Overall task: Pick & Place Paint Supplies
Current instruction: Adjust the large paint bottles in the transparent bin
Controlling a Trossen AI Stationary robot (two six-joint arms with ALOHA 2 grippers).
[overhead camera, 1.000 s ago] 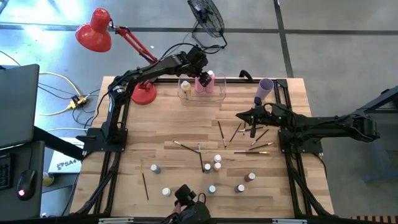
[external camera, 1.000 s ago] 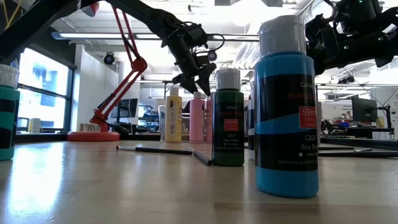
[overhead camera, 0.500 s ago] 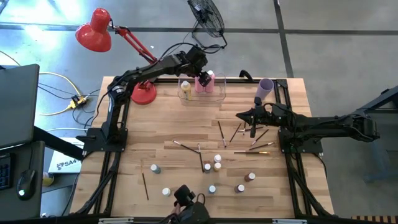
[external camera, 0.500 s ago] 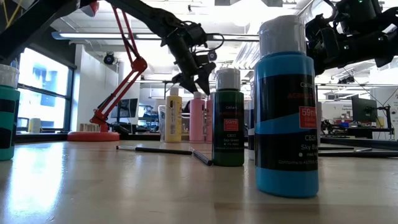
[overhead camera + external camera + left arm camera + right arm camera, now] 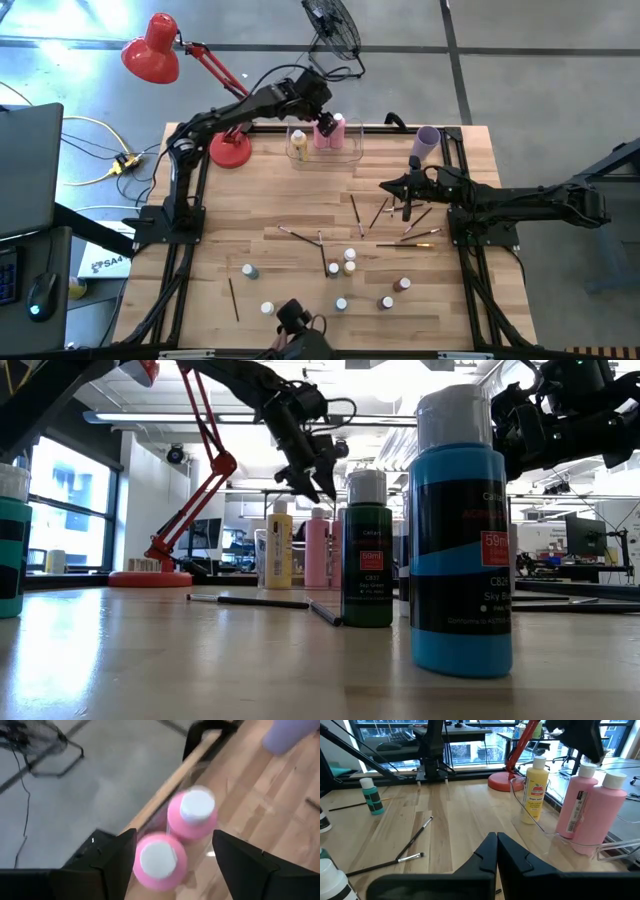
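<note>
Two pink paint bottles [image 5: 331,132] and a yellow one [image 5: 298,143] stand upright in the clear bin [image 5: 355,150] at the table's far edge. My left gripper [image 5: 323,121] hangs open just above the pink bottles' white caps [image 5: 196,804], its fingers [image 5: 120,855] clear of them. Several small white-capped bottles [image 5: 349,261] stand on the near half of the table, and thin brushes [image 5: 357,215] lie flat around the middle. My right gripper [image 5: 384,185] is shut, holds nothing, and hovers right of centre.
A lilac cup [image 5: 427,142] stands at the far right. A red lamp's base [image 5: 232,150] sits left of the bin. In the low view a sky-blue bottle [image 5: 460,530] and a green one [image 5: 367,550] stand close to the camera.
My left gripper has risen a little, staying open above the pink bottles. The bottles stay upright in the bin.
</note>
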